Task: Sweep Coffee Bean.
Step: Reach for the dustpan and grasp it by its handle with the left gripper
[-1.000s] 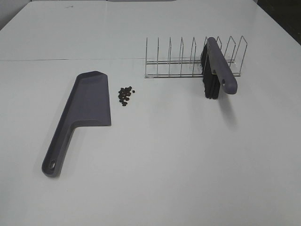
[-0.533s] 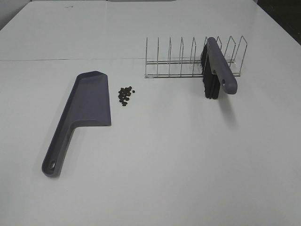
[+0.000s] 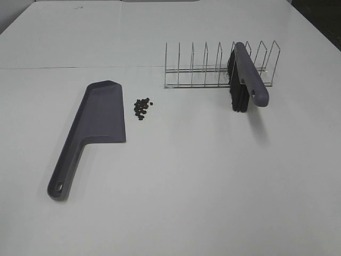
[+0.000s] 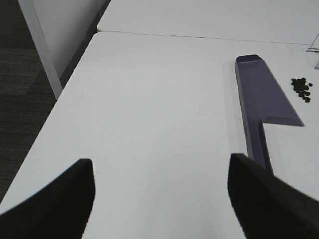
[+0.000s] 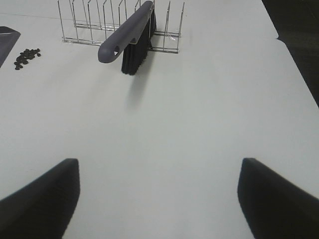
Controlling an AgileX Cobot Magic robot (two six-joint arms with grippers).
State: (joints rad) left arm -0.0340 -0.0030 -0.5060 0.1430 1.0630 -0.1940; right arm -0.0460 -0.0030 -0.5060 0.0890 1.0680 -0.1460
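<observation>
The left gripper and right gripper both hang wide open and empty. The right one should probably take the brush by its smooth grey handle and lift it clear of the thin wire rack. The coffee beans, tiny dark ovals, lie clustered just beside the flat matte dustpan.

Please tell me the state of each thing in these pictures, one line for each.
Dustpan: lying flat on the table, not held.
Coffee beans: small pile on the table beside the dustpan, outside it.
Brush: standing in the wire rack, bristles down, not held.
Wire rack: upright, holding only the brush.
Left gripper: open, empty.
Right gripper: open, empty.
</observation>
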